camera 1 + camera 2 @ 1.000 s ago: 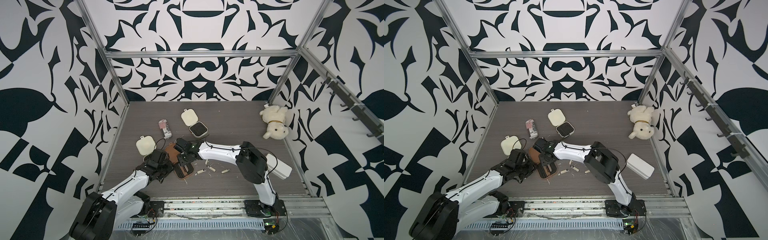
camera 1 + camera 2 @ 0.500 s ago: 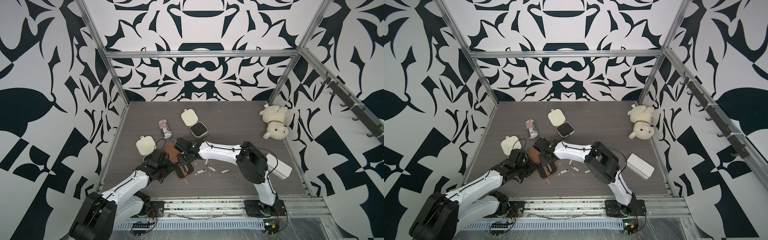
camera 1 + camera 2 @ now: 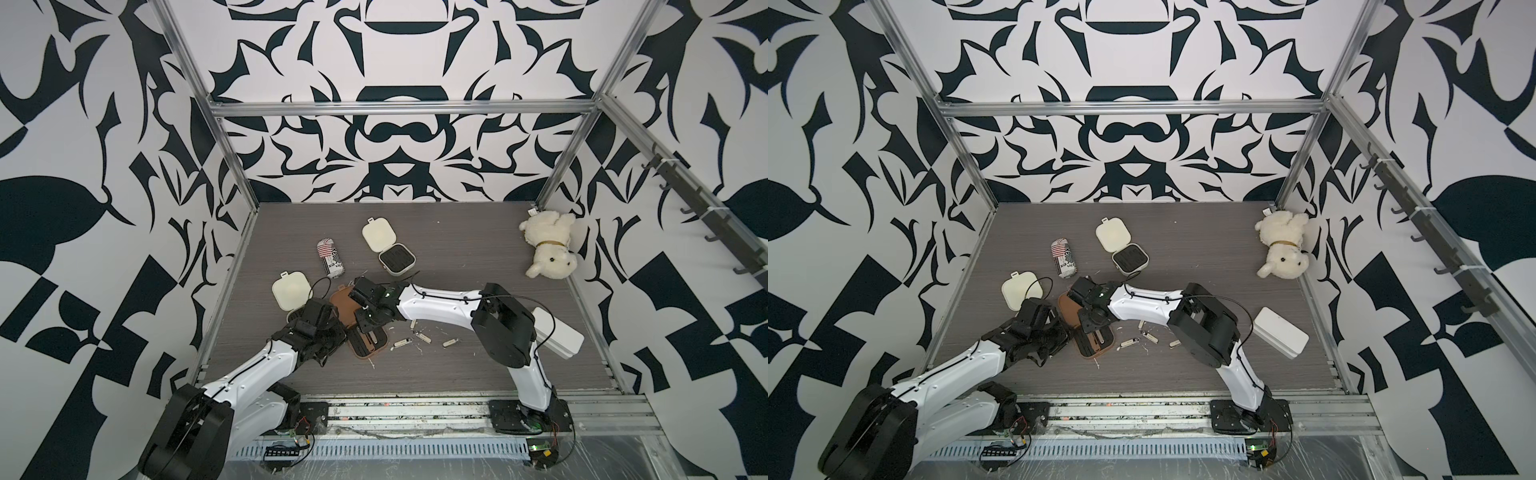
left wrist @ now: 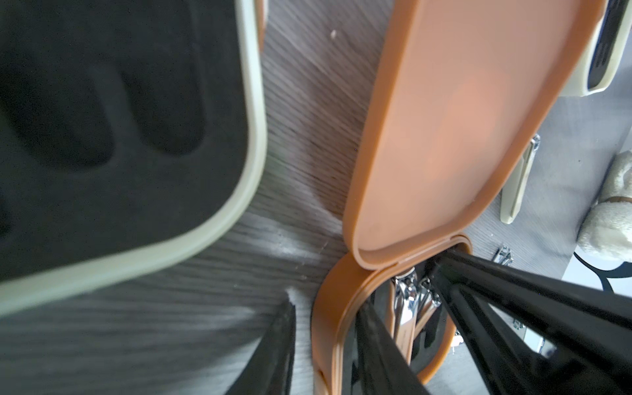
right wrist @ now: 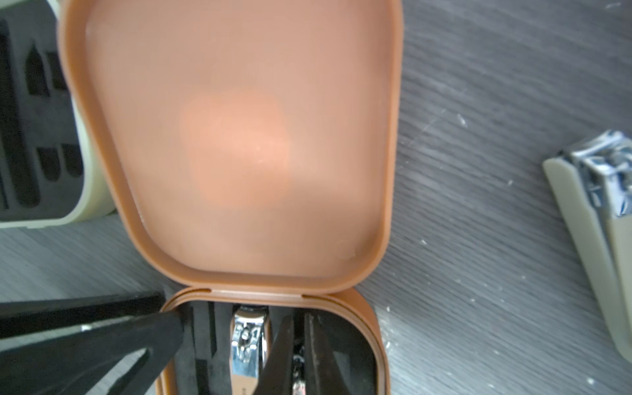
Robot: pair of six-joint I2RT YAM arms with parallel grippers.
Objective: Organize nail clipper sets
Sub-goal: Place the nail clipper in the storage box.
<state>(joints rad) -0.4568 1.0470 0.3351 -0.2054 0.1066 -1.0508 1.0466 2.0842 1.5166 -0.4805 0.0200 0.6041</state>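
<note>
In both top views arms partly cover the open brown case [image 3: 341, 308], lower left of centre on the surface [image 3: 457, 249]. Wrist views add: left hand [image 4: 325, 307] clamped on its rim; right hand [image 5: 300, 321] inside beside a clipper [image 5: 247, 342], fingers [image 5: 278, 355] nearly together, grip unclear.

We are holding our left arm [image 3: 266, 365] stretched forward and our right arm [image 3: 436, 309] folded across toward it, both wrists low. Our left gripper [image 4: 325, 321] is pinching the brown case [image 4: 444, 119] wall, while our right gripper [image 5: 301, 321] is pointing down, fingers nearly together.
</note>
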